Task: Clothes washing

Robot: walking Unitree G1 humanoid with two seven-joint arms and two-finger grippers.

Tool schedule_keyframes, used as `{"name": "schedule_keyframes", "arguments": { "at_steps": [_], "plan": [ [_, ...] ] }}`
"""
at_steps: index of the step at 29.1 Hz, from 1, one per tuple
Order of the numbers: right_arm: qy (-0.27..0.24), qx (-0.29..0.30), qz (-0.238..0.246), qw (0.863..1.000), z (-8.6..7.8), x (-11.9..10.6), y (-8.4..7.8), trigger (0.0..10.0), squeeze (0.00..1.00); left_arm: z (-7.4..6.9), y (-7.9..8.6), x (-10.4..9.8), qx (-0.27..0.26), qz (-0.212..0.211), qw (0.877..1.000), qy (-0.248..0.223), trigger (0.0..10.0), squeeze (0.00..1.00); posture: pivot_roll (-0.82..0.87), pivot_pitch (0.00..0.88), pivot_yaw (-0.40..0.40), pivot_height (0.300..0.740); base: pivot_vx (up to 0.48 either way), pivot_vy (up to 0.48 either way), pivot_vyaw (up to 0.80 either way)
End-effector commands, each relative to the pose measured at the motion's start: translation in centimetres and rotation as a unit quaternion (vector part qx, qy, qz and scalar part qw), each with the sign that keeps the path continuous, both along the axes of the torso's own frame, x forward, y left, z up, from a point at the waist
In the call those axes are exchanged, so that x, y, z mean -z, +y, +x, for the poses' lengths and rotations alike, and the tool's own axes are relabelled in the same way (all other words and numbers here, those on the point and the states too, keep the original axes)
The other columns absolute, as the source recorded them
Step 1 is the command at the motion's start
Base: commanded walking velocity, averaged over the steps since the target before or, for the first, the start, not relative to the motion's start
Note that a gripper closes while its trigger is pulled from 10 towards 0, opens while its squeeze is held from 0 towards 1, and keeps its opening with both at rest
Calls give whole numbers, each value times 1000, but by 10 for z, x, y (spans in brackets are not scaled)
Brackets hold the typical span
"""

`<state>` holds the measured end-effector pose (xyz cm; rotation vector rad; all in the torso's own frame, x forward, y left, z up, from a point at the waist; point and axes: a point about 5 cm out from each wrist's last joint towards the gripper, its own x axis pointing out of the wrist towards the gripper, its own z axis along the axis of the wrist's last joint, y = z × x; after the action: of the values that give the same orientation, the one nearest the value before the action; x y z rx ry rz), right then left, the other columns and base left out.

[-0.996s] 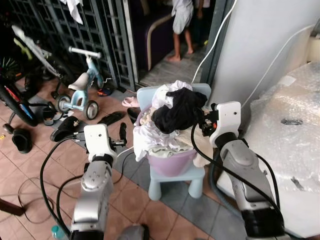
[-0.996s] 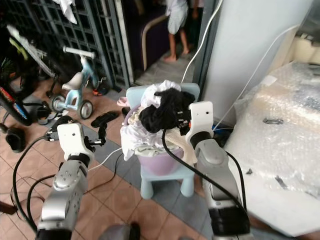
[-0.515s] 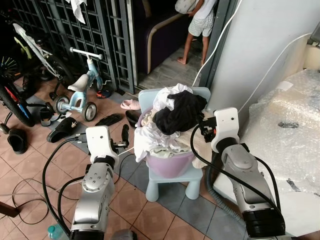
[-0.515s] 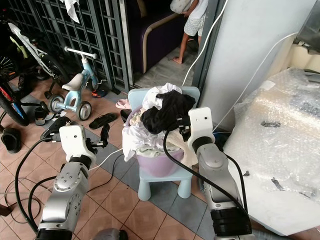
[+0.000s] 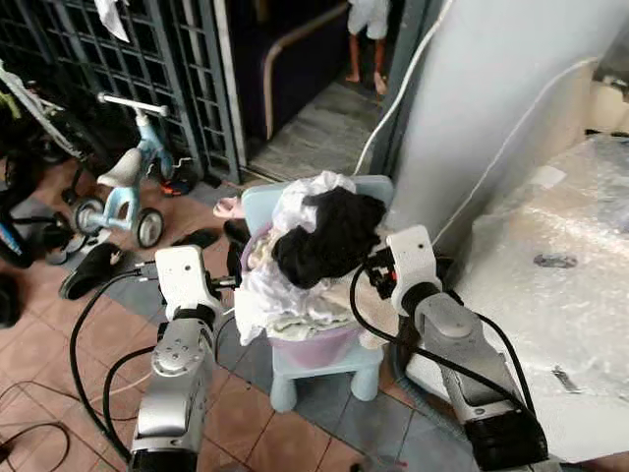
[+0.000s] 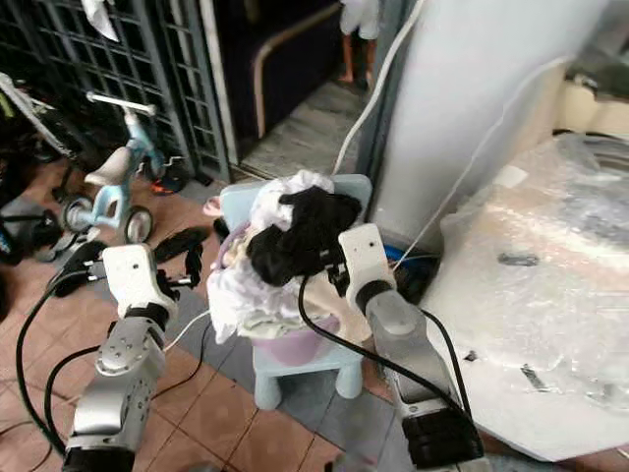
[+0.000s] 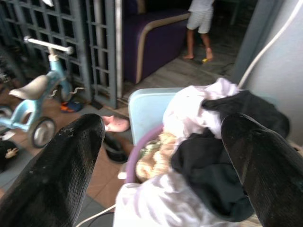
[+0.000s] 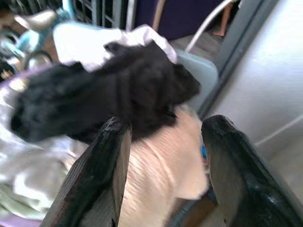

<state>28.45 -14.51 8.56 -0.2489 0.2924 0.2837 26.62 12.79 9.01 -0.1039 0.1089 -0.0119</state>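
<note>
**Both grippers flank the laundry basket, pickup not yet made**

Tiled porch floor, brown and grey, with a metal grille gate behind and a doorway where a person's legs (image 5: 366, 39) stand well back. Child's tricycle (image 5: 123, 182) and sandals near the gate. Bubble-wrapped bulky object (image 5: 565, 256) on the robot's right side.

Task item: purple laundry basket (image 5: 313, 344), overfull, sitting on a small pale-blue chair (image 5: 324, 369) directly ahead. White clothes (image 5: 263, 290) spill over the near rim; a black garment (image 5: 329, 231) lies on top of the heap.

Left gripper (image 7: 161, 156): fingers spread wide, empty, held just beside the basket's left side, aimed at the heap. Right gripper (image 8: 163, 156): fingers also parted, empty, close against the pile's right side, with the black garment and a cream cloth (image 8: 161, 175) right in front of them.

Judged step: approach and bracketing of the basket, before any grip. Next move likely calls for each gripper to reach the rim or clothes on its own side and close. Rim is mostly buried by cloth, so finding a firm hold looks tricky; loose top garments could slide off if the basket tilts.
</note>
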Motion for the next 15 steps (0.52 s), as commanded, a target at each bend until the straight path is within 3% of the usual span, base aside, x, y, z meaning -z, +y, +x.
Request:
{"name": "schedule_keyframes", "arguments": {
  "at_steps": [1,7,9,11,15],
  "plan": [
    [-7,-16,6,1000,4,-6,10,10000,0,-2,9,1,-24,-3,1000,2,10000,0,-44,0,-3,740,386,0,0],
    [6,-53,-2,999,10,-4,12,10000,0,-4,10,1,-29,-6,1000,7,10000,0,-38,0,-5,740,351,0,0],
    [6,-62,-2,998,11,-3,13,10000,0,-6,10,2,-34,-5,999,10,10000,0,-29,0,-7,740,0,0,0],
    [-5,-76,-21,997,14,-4,13,10000,0,-7,11,3,-39,0,999,17,10000,0,-21,0,-8,740,0,0,800],
    [11,-66,-12,998,19,2,16,10000,0,-13,16,8,-48,7,998,33,10000,0,0,0,-3,740,0,0,800]
  ]
}}
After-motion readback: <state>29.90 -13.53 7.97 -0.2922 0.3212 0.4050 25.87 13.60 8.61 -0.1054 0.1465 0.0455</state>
